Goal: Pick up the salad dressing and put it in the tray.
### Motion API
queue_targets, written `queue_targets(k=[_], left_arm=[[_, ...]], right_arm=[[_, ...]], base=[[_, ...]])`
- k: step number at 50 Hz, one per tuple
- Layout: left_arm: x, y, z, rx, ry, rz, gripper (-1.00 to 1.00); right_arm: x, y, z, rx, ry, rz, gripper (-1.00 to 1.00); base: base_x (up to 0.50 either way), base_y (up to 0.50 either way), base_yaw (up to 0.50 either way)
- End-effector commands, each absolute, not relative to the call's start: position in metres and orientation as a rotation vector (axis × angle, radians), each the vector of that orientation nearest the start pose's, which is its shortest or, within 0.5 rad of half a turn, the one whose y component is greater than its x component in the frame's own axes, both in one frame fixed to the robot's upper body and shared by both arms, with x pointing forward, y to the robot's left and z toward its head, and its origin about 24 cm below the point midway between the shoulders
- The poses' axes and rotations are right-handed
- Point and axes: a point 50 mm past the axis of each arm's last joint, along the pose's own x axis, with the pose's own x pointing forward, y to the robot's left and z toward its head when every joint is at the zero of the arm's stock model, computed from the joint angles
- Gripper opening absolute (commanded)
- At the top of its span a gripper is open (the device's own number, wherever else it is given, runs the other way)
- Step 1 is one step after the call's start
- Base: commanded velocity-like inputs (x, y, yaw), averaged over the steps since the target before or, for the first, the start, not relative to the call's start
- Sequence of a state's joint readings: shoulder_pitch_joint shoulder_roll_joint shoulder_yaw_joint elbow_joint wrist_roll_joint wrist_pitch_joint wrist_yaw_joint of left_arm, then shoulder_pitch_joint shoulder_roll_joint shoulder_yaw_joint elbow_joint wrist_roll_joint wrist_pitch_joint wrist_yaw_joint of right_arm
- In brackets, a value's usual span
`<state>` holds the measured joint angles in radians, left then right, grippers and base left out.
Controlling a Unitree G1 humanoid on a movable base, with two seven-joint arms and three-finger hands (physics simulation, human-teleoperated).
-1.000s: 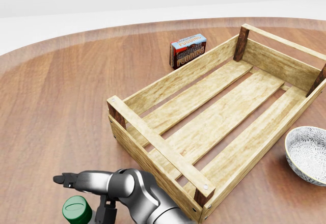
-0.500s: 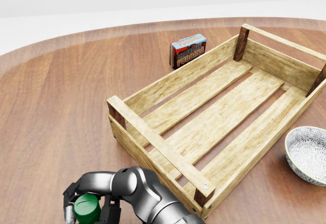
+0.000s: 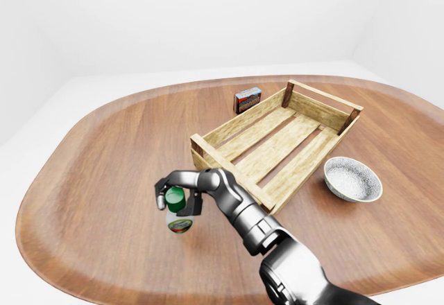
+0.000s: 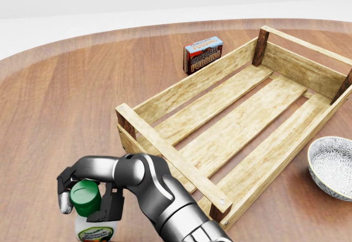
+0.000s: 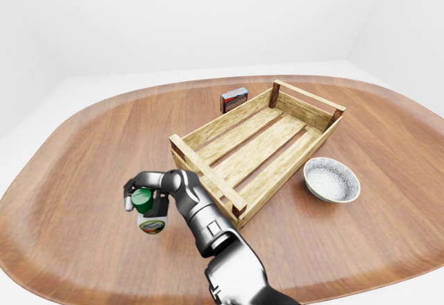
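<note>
One hand shows: the right hand (image 4: 88,198), its fingers (image 4: 65,201) closed round the neck of the salad dressing bottle (image 4: 93,230) just under the green cap (image 4: 85,192). The bottle stands upright at the head view's lower left, outside the wooden tray (image 4: 165,149). A patterned bowl (image 4: 331,166) sits right of the tray. Farther off, a chocolate pudding box (image 4: 203,54) stands on the wooden table (image 4: 55,110).

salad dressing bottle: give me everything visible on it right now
The salad dressing is a small pale bottle with a dark green screw cap and a green-edged label low on its body, text unreadable. It stands roughly upright to the lower left of the wooden tray in the head view. The right hand wraps its neck and cap. Whether its base touches the table is unclear.
</note>
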<state>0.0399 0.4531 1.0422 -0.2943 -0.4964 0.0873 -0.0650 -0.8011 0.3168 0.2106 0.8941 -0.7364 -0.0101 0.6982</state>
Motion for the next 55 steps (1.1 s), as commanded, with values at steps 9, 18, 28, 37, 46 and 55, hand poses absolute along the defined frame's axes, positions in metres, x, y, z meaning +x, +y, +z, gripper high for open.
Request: queue_targets(k=[9,18,28,37,46,55], left_arm=[[0.129,0.393,0.201,0.111,-0.560,0.741,1.00],[0.130,0.391,0.202,0.116,-0.568,0.739,1.00],[0.131,0.391,0.201,0.112,-0.562,0.736,1.00],[0.130,0.390,0.205,0.118,-0.582,0.736,1.00],[0.130,0.389,0.206,0.122,-0.584,0.735,1.00],[0.131,0.389,0.206,0.121,-0.581,0.733,1.00]], right_arm=[[0.312,0.085,0.147,-0.664,-0.120,1.170,-0.95],[0.327,0.079,0.186,-0.649,-0.210,1.131,-0.95],[0.361,0.044,0.240,-0.680,-0.263,1.014,-0.95],[0.381,0.004,0.296,-0.712,-0.322,0.876,-0.95],[0.387,-0.029,0.330,-0.736,-0.371,0.764,-0.95],[0.390,-0.074,0.346,-0.769,-0.392,0.630,-0.95]], base=[[0.00,0.00,0.00],[0.00,0.00,0.00],[0.00,0.00,0.00],[0.00,0.00,0.00],[0.00,0.00,0.00],[0.00,0.00,0.00]])
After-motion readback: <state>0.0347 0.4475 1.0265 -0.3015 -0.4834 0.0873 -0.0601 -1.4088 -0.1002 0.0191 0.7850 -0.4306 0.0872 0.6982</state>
